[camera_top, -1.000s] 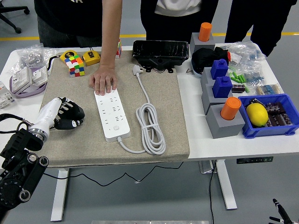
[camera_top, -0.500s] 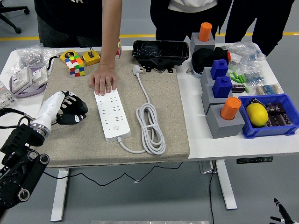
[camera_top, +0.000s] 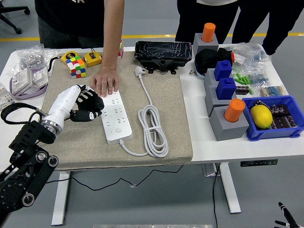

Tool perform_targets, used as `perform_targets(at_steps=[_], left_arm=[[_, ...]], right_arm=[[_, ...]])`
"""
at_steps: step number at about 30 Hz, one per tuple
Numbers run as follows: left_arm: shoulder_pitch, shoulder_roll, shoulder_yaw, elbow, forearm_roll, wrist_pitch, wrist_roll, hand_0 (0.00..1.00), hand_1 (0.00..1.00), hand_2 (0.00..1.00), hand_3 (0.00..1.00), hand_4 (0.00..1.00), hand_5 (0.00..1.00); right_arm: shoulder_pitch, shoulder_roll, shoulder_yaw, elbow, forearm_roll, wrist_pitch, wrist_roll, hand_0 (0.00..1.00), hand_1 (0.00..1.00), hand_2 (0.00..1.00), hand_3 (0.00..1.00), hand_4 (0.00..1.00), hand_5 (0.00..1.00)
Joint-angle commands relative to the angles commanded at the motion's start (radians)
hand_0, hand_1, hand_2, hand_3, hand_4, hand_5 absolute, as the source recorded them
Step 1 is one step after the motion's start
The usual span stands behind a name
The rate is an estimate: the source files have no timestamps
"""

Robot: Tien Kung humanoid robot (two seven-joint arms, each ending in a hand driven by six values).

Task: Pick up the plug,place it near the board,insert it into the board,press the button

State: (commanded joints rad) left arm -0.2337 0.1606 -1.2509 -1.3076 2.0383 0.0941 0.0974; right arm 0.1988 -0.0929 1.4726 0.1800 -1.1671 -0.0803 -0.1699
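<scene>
The left hand's [camera_top: 88, 108] black fingers [camera_top: 95, 103] are loosely curled and hold nothing; they hover over the mat [camera_top: 76, 137] just left of the board [camera_top: 114, 116], with the white forearm running back toward the lower left corner. The board, a white power strip, lies lengthwise on the mat, its far end pinned under a person's hand [camera_top: 105, 83] that reaches in from the bench's far side. The cord [camera_top: 153, 128] leaves the board's near end, piles in a loose coil to its right, then runs up to the plug [camera_top: 139, 71], which lies on the mat near the far edge, just in front of a black case [camera_top: 163, 52] and well apart from the robot's hand. Left of the person's hand sit a colour cube [camera_top: 76, 65] and a yellow tape measure [camera_top: 93, 59]. On the bare bench [camera_top: 199, 137] to the right stand grey blocks with orange [camera_top: 234, 109] and blue pegs [camera_top: 226, 88], and a blue bin [camera_top: 273, 121] holding a lemon [camera_top: 261, 116]. The right hand just shows at the bottom right corner.
</scene>
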Motion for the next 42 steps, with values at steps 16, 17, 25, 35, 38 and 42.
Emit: perform_targets(at_steps=[16, 17, 25, 35, 38, 42], left_arm=[[-0.045, -0.011, 0.065, 0.095, -0.011, 0.021, -0.016, 0.321, 0.387, 0.404, 0.497, 0.745, 0.002], [-0.048, -0.012, 0.064, 0.103, -0.01, 0.022, -0.018, 0.321, 0.387, 0.404, 0.497, 0.745, 0.002], [-0.07, -0.015, 0.056, 0.145, -0.01, 0.023, -0.026, 0.326, 0.389, 0.405, 0.496, 0.744, 0.002], [-0.073, -0.019, 0.052, 0.162, -0.005, 0.019, -0.029, 0.327, 0.391, 0.408, 0.497, 0.746, 0.002], [-0.071, -0.021, 0.051, 0.166, -0.004, 0.02, -0.031, 0.333, 0.394, 0.415, 0.499, 0.751, 0.002], [-0.074, -0.022, 0.047, 0.174, -0.002, 0.02, -0.033, 0.333, 0.394, 0.415, 0.499, 0.751, 0.002]], right_arm=[[-0.001, 0.004, 0.0, 0.0, -0.003, -0.001, 0.001, 0.792, 0.716, 0.683, 0.667, 0.998, 0.981], [-0.001, 0.004, 0.0, 0.0, -0.002, -0.001, 0.001, 0.792, 0.716, 0.683, 0.667, 0.998, 0.981], [0.001, 0.002, 0.001, 0.0, -0.002, -0.001, -0.001, 0.791, 0.715, 0.684, 0.668, 0.998, 0.981], [0.002, 0.003, -0.001, 0.0, -0.001, -0.001, 0.0, 0.79, 0.715, 0.684, 0.668, 0.998, 0.981], [0.001, 0.003, -0.001, 0.0, 0.0, -0.001, 0.0, 0.79, 0.716, 0.684, 0.668, 0.998, 0.98], [0.002, 0.002, 0.001, 0.0, -0.002, -0.001, -0.001, 0.79, 0.716, 0.684, 0.668, 0.998, 0.98]])
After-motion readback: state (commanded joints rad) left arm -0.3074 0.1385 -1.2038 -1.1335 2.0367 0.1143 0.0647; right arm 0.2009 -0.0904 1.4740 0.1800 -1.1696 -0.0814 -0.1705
